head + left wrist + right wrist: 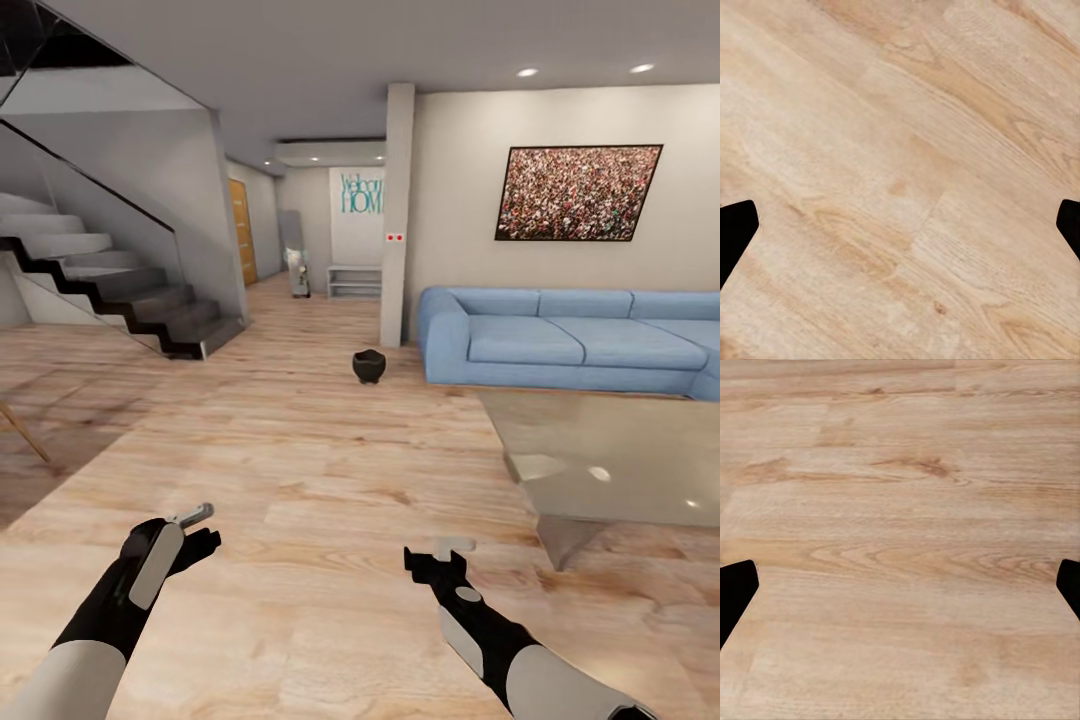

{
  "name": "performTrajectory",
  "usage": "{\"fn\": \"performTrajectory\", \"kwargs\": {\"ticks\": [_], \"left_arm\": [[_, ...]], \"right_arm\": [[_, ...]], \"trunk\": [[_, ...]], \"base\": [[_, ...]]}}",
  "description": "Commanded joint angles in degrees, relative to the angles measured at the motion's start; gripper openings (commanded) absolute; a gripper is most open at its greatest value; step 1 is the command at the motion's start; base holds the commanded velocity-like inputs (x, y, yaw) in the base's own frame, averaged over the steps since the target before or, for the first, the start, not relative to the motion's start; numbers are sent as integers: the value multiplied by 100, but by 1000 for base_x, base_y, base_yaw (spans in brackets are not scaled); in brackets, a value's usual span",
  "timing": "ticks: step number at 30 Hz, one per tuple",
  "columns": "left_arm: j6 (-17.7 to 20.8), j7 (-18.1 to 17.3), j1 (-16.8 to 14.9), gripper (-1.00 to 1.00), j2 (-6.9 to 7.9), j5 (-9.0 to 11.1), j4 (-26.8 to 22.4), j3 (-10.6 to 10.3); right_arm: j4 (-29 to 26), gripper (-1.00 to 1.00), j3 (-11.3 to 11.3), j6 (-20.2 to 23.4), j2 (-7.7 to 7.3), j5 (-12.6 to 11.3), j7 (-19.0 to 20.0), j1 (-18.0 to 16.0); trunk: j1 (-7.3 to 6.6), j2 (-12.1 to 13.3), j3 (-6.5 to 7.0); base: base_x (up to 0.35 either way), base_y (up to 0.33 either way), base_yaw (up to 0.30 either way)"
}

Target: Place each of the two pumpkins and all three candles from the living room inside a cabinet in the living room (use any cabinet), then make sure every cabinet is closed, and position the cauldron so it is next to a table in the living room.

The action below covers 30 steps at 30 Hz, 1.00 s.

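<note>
Head view, read from left to right. At the far left we see a grey staircase [120, 290] rising over the wooden floor [300, 470]. Low in the foreground is the left gripper [195, 525], held above bare floor; the left wrist view shows its fingertips [736, 229] at the two opposite edges of the picture with only floorboards between them, so we read its fingers as spread wide and empty. Near the middle of the room, on the floor just beside a white pillar [397, 215], stands the cauldron [368, 366], upright and untouched. Next comes the right gripper [450, 555], also low over the floor; in the right wrist view its fingertips [736, 592] likewise stand far apart with nothing held. At the right lies the table [610, 455] with its glossy glass top, and behind it a blue sofa [570, 340] under a framed picture [578, 192].

We judge the cauldron step as not yet done: the pot stands well apart from the table, nearer the sofa's end and the pillar. We cannot judge the rest of the task, as no pumpkins, candles or cabinet appear here. With both grippers free and the cauldron straight ahead, we take fetching it to be the likely step in hand.
</note>
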Motion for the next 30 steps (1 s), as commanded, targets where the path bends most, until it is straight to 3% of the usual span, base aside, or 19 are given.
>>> {"fn": "performTrajectory", "kwargs": {"ticks": [1, 7, 12, 18, 20, 21, 26, 29, 30], "left_arm": [[11, 48, -1, 100, 2, 60, -7, -1], [-6, 55, -1, 100, -4, 52, 125, -9], [-82, 42, -1, 100, 5, -26, 625, -12], [-300, -8, -1, 100, 204, -22, 1300, -41], [-705, -194, -1, 100, 220, -37, 1911, -76], [-1198, -451, -1, 100, 225, -66, 2355, -133], [-2729, -1517, -1, 100, 202, -186, 3337, -537], [-3817, -1762, -1, 100, 173, -190, 3880, -718], [-4021, -1794, -1, 100, 172, -186, 3968, -743]], "right_arm": [[5, 100, 49, -26, -1, -55, -31, -8], [6, 100, 49, -36, -2, -57, -28, -8], [10, 100, 49, -41, -4, -43, -28, -8], [44, 100, 29, 73, 31, -62, -85, -8], [200, 100, 16, 172, 40, -68, -89, -8], [419, 100, 10, 206, 45, -71, -89, -8], [941, 100, 12, 105, 50, -65, -83, -8], [1007, 100, 13, 24, 50, -64, -86, -8], [1002, 100, 13, 16, 50, -59, -87, -8]], "trunk": [[1, -3, -8], [1, -3, -14], [1, -3, -15], [1, -3, -15], [1, -3, -15], [1, -3, -15], [1, -3, -15], [1, -3, -15], [1, -3, -15]], "base": [[136, 312, 0], [137, 312, 0], [145, 312, 0], [179, 306, 0], [199, 294, 0], [201, 293, 0], [223, 278, 0], [265, 248, 0], [284, 214, 0]]}}
